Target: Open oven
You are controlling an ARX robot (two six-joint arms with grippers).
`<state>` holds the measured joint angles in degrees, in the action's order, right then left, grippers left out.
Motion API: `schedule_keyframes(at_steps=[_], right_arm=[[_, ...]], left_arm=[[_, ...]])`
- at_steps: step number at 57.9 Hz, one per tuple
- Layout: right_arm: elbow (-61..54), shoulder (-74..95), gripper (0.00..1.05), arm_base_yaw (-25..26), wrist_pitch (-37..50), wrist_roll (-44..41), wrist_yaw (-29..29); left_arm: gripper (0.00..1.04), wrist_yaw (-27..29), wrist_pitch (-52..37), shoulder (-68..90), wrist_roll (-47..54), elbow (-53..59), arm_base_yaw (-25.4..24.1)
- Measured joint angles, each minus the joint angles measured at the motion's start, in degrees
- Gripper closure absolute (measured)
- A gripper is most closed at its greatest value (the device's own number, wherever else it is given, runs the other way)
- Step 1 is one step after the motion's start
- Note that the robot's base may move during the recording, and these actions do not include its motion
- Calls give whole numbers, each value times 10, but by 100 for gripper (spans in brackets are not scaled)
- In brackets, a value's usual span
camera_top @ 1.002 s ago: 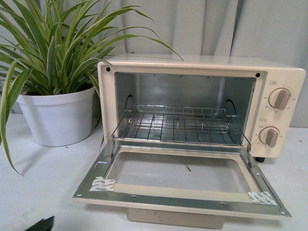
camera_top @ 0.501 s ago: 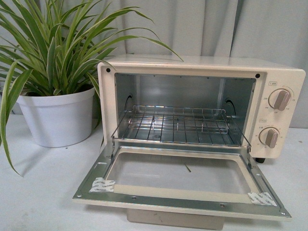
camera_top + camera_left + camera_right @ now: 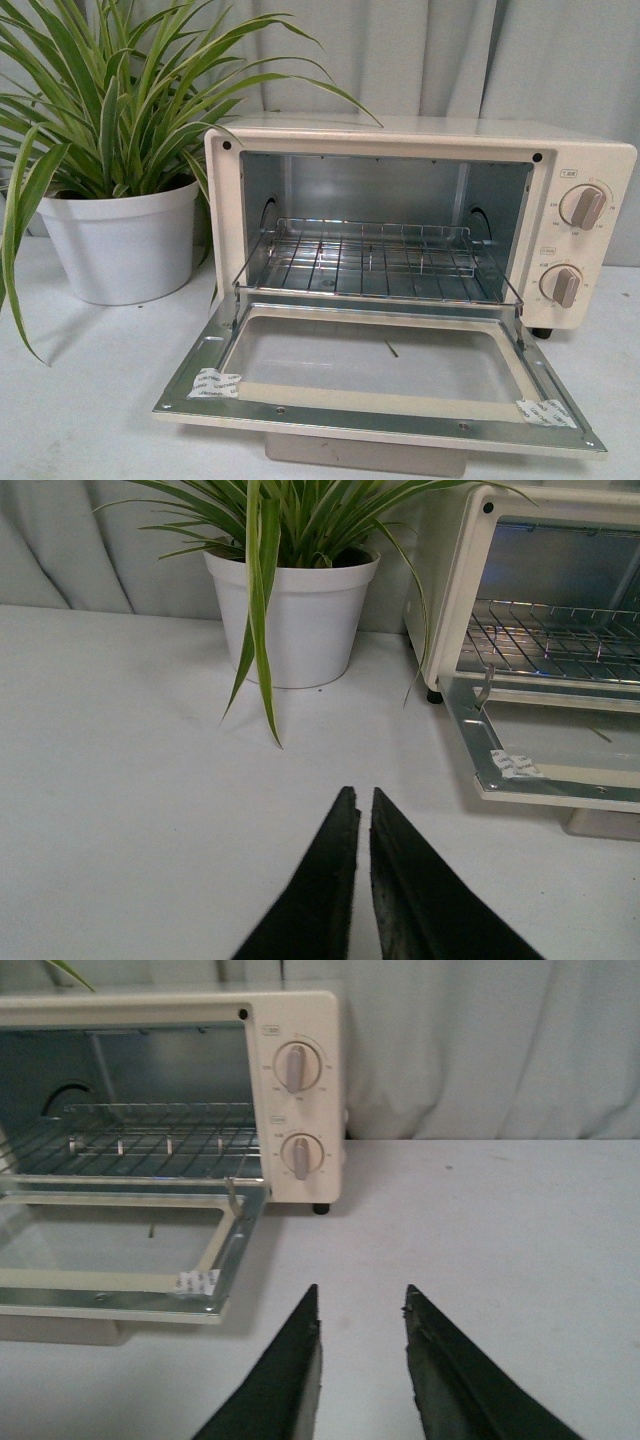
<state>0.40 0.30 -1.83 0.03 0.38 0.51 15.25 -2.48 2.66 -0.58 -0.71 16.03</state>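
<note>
Nearest to me, the two arms sit low over the white table [image 3: 130,810], well short of the appliance. The left gripper [image 3: 360,805] has its black fingers drawn almost together with only a sliver of gap and nothing between them. The right gripper [image 3: 360,1305] has its fingers parted, also bare. Neither one touches anything.

Just beyond them stands the oven [image 3: 590,150], towards the right of the table. Its door [image 3: 380,415] lies folded all the way down, nearly flat, with the glass pane facing up and strips of tape at the two front corners. A piece of the handle [image 3: 365,455] peeks out beneath the door's front edge. Behind it the cavity is exposed, the wire rack [image 3: 370,258] sitting inside, and the two knobs [image 3: 582,207] line the right panel.

Further left, a potted plant [image 3: 115,240] stands just beside the oven, leaves arching over it, and a grey curtain [image 3: 400,50] hangs at the back.

By my reckoning the opening is done; what remains calls only for keeping both arms clear of the lowered door.
</note>
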Motion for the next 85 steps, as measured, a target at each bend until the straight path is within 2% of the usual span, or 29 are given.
schedule_keyframes(at_steps=[2, 3, 14, 18, 22, 26, 28, 40, 47, 49, 57, 59, 63, 85], right_arm=[[0, 0, 103, 12, 0, 0, 1], [0, 0, 104, 13, 0, -1, 2], [0, -1, 104, 16, 0, -2, -4], [0, -1, 104, 16, 0, -2, -4], [0, -1, 104, 17, 0, -2, -3], [0, -1, 104, 17, 0, -2, -4], [0, -1, 103, 17, 0, -2, -4], [0, -1, 66, 17, 0, -2, -4], [0, -1, 45, 17, 0, -2, -4], [0, -1, 36, 17, 0, -2, -4], [0, -1, 11, 17, 0, -2, -4], [0, -1, 7, 17, 0, -2, -4], [0, -1, 10, 17, 0, -2, -4], [0, -1, 9, 17, 0, -2, -4]], left_arm=[[101, -14, 4, -4, 0, 0, -14], [101, -19, 6, -6, 2, 0, -19], [101, -68, 16, -17, 1, 0, -71], [101, -138, 24, -23, 2, 0, -125], [101, -143, 25, -24, 2, 0, -153], [101, -150, 25, -24, 2, 0, -157], [97, -150, 25, -24, 2, 0, -157], [61, -150, 25, -24, 2, 0, -158], [37, -150, 25, -24, 2, 0, -158], [28, -150, 25, -24, 2, 0, -158], [5, -150, 25, -24, 2, 0, -158], [5, -150, 25, -24, 3, 0, -158], [7, -150, 25, -24, 3, 0, -158], [6, -150, 25, -24, 3, 0, -158]])
